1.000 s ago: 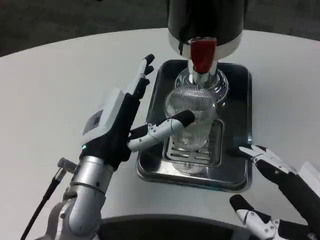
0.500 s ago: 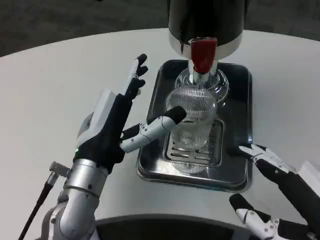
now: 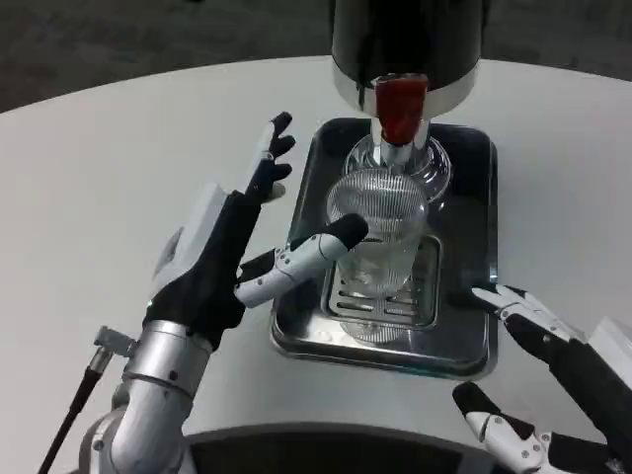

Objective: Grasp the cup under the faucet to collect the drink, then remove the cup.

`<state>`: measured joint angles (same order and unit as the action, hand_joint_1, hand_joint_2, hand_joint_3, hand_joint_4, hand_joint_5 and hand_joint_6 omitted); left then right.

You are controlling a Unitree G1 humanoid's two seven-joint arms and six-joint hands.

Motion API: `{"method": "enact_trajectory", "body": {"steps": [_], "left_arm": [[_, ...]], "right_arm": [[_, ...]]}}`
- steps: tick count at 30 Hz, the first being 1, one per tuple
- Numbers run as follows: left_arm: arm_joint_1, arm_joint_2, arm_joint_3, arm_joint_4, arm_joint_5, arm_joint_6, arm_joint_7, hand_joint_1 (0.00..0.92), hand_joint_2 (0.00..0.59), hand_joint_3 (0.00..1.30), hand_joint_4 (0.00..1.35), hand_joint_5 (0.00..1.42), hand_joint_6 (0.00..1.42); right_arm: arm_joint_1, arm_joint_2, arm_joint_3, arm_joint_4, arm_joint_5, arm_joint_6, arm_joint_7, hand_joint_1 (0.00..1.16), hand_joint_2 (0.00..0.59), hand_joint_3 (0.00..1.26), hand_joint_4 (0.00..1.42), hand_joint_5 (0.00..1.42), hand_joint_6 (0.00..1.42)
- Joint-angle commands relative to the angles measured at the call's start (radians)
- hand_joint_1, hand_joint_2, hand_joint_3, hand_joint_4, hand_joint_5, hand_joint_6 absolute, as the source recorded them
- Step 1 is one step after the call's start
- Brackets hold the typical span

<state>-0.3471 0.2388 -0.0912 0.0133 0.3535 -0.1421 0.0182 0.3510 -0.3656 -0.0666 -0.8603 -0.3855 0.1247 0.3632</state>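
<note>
A clear ribbed glass cup (image 3: 380,237) stands on the grate of a steel drip tray (image 3: 474,346), right under the faucet with the red tap handle (image 3: 399,107) of a black dispenser (image 3: 407,39). My left hand (image 3: 232,247) is just left of the cup, fingers spread. Its thumb tip lies at the cup's left side; whether it touches the glass is unclear. My right hand (image 3: 558,395) hovers at the lower right near the table edge, fingers apart and holding nothing.
The white round table (image 3: 118,158) extends to the left and behind. A black cable (image 3: 74,415) runs along my left forearm. The tray's raised rim borders the cup on every side.
My left hand has drawn slightly left and back from the cup, its thumb sliding toward the cup's left edge. The cup and my right hand stay put.
</note>
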Motion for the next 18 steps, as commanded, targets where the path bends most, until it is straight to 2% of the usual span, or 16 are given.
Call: {"method": "enact_trajectory", "body": {"steps": [1,10,18], "left_arm": [[0.028,0.008,0.022,-0.044,-0.029,0.010,-0.020,0.148,0.028,0.00,0.00,0.14,0.19],[0.039,-0.004,0.050,-0.096,-0.093,0.026,-0.052,0.139,0.026,0.00,0.00,0.17,0.23],[0.021,-0.020,0.052,-0.137,-0.181,0.050,-0.100,0.126,0.034,0.00,0.00,0.21,0.27]], "right_arm": [[-0.002,0.001,0.010,-0.002,0.001,-0.012,-0.006,0.61,0.461,0.16,0.06,0.00,0.00],[-0.012,0.001,0.026,0.002,-0.007,-0.006,-0.005,0.61,0.461,0.16,0.06,0.00,0.00],[-0.021,0.002,0.033,0.005,-0.010,-0.001,-0.007,0.61,0.461,0.17,0.07,0.00,0.00]]}}
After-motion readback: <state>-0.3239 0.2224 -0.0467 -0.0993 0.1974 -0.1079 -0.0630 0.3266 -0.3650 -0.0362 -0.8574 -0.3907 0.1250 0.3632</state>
